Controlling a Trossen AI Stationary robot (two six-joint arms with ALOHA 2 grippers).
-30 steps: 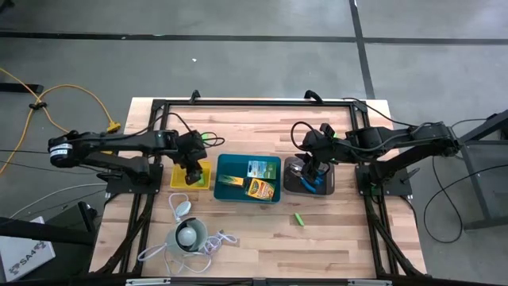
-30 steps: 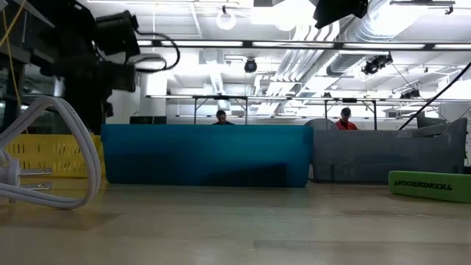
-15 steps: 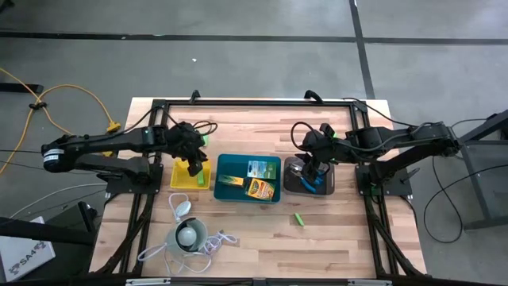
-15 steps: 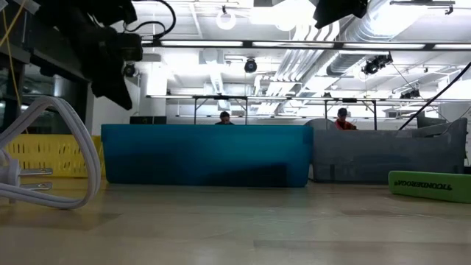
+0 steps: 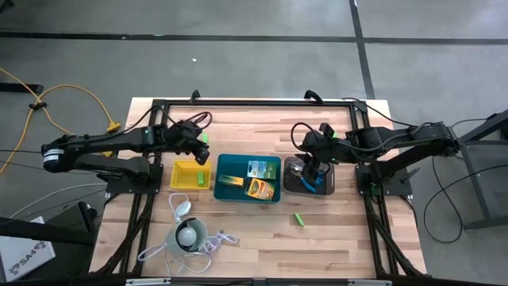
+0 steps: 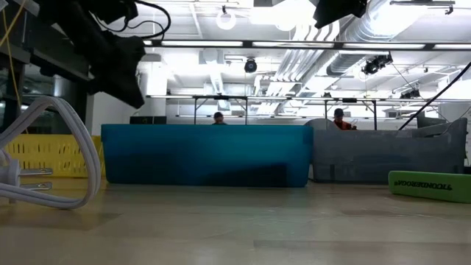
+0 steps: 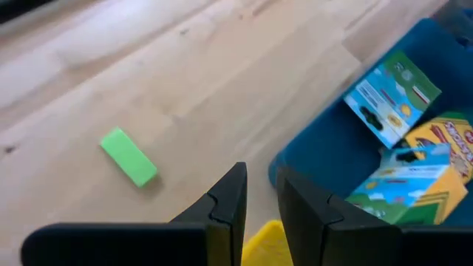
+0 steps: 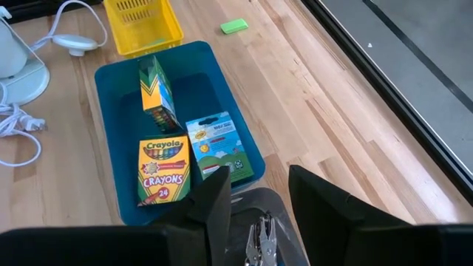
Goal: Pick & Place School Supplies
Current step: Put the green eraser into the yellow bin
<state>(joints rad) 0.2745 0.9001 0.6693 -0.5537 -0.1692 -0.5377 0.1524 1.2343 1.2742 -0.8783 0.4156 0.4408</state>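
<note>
Over the yellow tray's (image 5: 190, 175) far edge, the left gripper (image 5: 196, 143) hung with a narrow gap between its fingers, holding nothing. The left wrist view showed that gap, plus a lime-green block (image 7: 128, 157) on the bare surface (image 5: 262, 127) just ahead. The right gripper (image 5: 313, 168) sat over the dark grey tray (image 5: 327, 187), jaws moderately apart and empty; the right wrist view showed scissors (image 8: 259, 238) below it. The teal tray (image 5: 248, 178) held two crayon boxes (image 8: 164, 171) and a flat pack (image 8: 219, 145). The high view showed a second green block (image 5: 298, 218) in front of the trays; the low view caught its side only.
</note>
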